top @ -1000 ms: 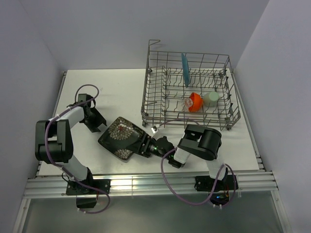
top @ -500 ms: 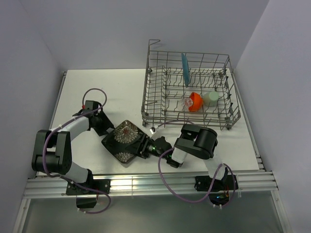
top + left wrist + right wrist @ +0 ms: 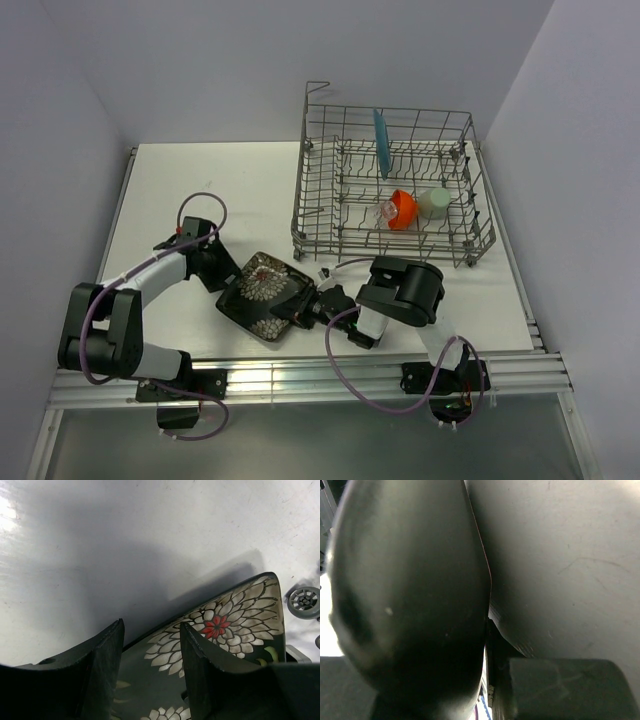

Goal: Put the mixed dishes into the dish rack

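Note:
The black square plate (image 3: 262,292) with white flowers lies on the table in front of the dish rack (image 3: 330,215). My left gripper (image 3: 228,278) stands open astride the plate's left rim (image 3: 235,615): one finger (image 3: 107,665) is outside the edge and the other (image 3: 197,670) is over the pattern. My right gripper (image 3: 300,305) is shut on the plate's right edge; its wrist view is filled with dark, close surfaces and a thin slit (image 3: 489,615). In the rack stand the teal plate (image 3: 381,143), orange-red bowl (image 3: 402,209), pale green cup (image 3: 436,201) and small glass (image 3: 385,212).
The rack's grey wheel (image 3: 304,601) shows at the right of the left wrist view. White table (image 3: 230,190) stretches left of the rack, up to the walls. A purple cable (image 3: 345,350) loops beside the right arm.
My left gripper swung right, up to the plate's left rim. The right jaws closed on the plate's right edge. The plate slid slightly right and nearer.

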Motion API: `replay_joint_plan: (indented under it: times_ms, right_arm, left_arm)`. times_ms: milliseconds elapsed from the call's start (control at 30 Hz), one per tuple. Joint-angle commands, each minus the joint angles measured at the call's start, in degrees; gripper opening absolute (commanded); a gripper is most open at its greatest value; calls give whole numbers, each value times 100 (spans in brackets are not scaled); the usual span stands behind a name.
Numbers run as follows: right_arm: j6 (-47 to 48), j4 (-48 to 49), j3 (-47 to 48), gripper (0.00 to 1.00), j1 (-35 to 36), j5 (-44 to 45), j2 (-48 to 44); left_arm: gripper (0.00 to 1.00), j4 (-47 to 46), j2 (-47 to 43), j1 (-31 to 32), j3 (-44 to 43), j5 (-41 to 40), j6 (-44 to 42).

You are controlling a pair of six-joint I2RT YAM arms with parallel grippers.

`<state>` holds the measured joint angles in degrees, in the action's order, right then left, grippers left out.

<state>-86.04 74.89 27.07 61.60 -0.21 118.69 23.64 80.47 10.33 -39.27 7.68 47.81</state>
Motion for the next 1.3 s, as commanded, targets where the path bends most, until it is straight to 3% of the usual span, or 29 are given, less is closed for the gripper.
replay_joint_plan:
  times_ms: [0, 333, 800, 1267]
  right_arm:
    - [131, -133, -140, 0, -8, 135, 93]
    - [877, -729, -386, 0, 413, 416, -952]
    - [2293, -3568, -44, 0, 1688, 1936, -3035]
    - [3769, -5440, 369, 0, 1934, 2816, -4476]
  left_arm:
    - [54, 246, -233, 57, 112, 128, 167]
    - [57, 633, -760, 48, -72, -557, 343]
    - [57, 1204, -1664, 48, -318, -872, 264]
    - [56, 2197, -2650, 48, -1197, -1445, 70]
